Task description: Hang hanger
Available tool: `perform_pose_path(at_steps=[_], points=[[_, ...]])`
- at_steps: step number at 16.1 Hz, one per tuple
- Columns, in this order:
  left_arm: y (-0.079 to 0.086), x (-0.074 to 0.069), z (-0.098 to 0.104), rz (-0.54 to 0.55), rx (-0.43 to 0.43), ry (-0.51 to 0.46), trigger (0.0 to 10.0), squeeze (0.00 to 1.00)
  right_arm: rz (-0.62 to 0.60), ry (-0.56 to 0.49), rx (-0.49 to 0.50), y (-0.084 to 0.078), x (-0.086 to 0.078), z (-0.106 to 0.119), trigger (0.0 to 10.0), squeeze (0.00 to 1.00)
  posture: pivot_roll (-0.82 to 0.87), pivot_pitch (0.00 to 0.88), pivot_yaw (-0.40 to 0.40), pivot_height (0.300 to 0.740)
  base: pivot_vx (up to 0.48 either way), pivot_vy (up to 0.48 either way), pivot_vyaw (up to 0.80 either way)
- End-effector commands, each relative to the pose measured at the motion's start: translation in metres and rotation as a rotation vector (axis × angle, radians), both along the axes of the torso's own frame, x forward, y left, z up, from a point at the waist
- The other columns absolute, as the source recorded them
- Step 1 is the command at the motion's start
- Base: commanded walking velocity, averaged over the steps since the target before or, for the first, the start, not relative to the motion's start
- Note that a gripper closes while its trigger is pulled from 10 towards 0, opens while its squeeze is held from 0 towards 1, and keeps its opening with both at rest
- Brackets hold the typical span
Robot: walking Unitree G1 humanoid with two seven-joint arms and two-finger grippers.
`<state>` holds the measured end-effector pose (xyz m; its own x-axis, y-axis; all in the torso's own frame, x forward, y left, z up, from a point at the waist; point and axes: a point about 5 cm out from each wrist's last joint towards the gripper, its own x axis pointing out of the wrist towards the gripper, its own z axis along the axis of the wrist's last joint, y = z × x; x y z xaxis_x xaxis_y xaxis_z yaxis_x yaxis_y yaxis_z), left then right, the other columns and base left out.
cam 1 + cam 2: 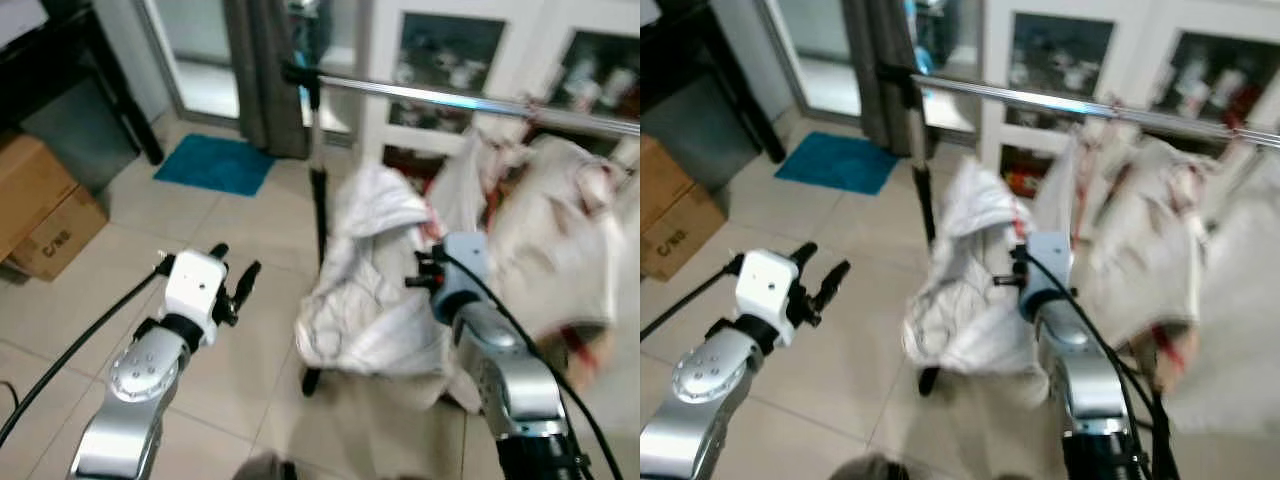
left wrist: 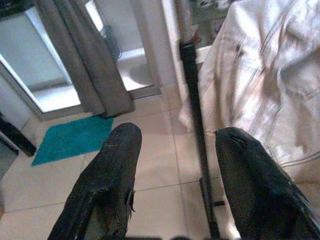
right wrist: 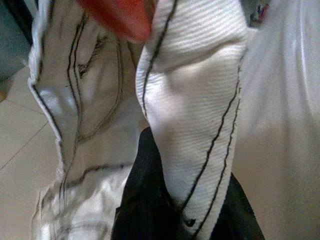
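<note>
A silver clothes rail (image 1: 450, 98) on a black upright pole (image 1: 318, 200) carries several white garments (image 1: 375, 280). My right gripper (image 3: 185, 200) is pushed into the nearest white garment, with a strip of black-stitched white cloth (image 3: 195, 100) pinched between its black fingers (image 3: 140, 200). A red-orange piece (image 3: 117, 15) sits just above that cloth; I cannot tell what it is. To the left of the pole, above the tiled floor, my left gripper (image 1: 235, 268) is held up open with nothing between its fingers (image 2: 105, 180).
Cardboard boxes (image 1: 40, 200) and a black table (image 1: 60, 60) stand at the left. A teal mat (image 1: 215, 163) lies before a grey curtain (image 1: 265, 70) and a glass door. A white glass-fronted cabinet (image 1: 450, 50) is behind the rail. The rack's foot (image 1: 310, 380) rests on the tiles.
</note>
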<state>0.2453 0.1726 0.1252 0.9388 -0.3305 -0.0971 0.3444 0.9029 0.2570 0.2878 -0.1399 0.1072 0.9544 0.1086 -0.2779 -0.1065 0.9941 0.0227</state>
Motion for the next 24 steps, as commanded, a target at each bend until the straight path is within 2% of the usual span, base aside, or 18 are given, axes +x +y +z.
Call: perform_pose_path(at_steps=[1,5,8,11,13,15,21,22,24], points=[[0.003,-0.003,-0.001,-0.013,0.025,0.007,10.0,0.01,0.035,-0.099,0.023,0.013,0.004,0.02,10.0,0.0,-0.02,0.104,0.045,0.74,0.431,0.0,0.0],[-0.001,-0.005,0.0,-0.064,0.019,0.007,10.0,0.0,0.037,-0.152,-0.011,0.012,0.006,0.031,10.0,0.0,-0.02,0.105,0.039,0.74,0.394,0.0,-0.54],[-0.008,-0.011,-0.001,-0.131,-0.008,0.013,10.0,0.0,0.045,-0.228,-0.067,0.011,0.005,0.048,10.0,0.0,-0.02,0.108,0.032,0.74,0.0,0.0,0.0],[-0.012,-0.014,-0.001,-0.194,-0.04,0.031,10.0,0.0,0.042,-0.283,-0.054,0.009,0.001,0.055,10.0,0.0,-0.02,0.105,0.035,0.74,0.0,0.0,0.0],[-0.012,-0.015,-0.001,-0.211,-0.035,0.034,10.0,0.01,0.026,-0.302,-0.102,0.006,0.0,0.057,10.0,0.0,-0.02,0.105,0.036,0.74,0.0,0.0,0.0],[-0.011,-0.016,-0.001,-0.216,-0.029,0.032,10.0,0.0,0.059,-0.317,-0.014,0.011,-0.004,0.062,10.0,0.0,-0.02,0.098,0.035,0.74,0.0,0.0,0.0],[-0.012,-0.017,0.003,-0.264,-0.007,0.03,10.0,0.0,0.116,-0.439,0.011,0.022,-0.004,0.084,10.0,0.0,-0.02,0.091,0.034,0.74,0.0,0.0,0.0],[-0.013,-0.017,0.005,-0.279,-0.012,0.026,10.0,0.0,0.116,-0.437,0.013,0.023,-0.002,0.086,10.0,0.0,-0.02,0.091,0.036,0.74,0.0,0.0,0.0],[-0.017,-0.018,0.009,-0.321,-0.015,0.013,10.0,0.0,0.09,-0.37,0.031,0.023,0.006,0.084,10.0,0.0,-0.02,0.091,0.04,0.74,0.0,0.0,0.0]])
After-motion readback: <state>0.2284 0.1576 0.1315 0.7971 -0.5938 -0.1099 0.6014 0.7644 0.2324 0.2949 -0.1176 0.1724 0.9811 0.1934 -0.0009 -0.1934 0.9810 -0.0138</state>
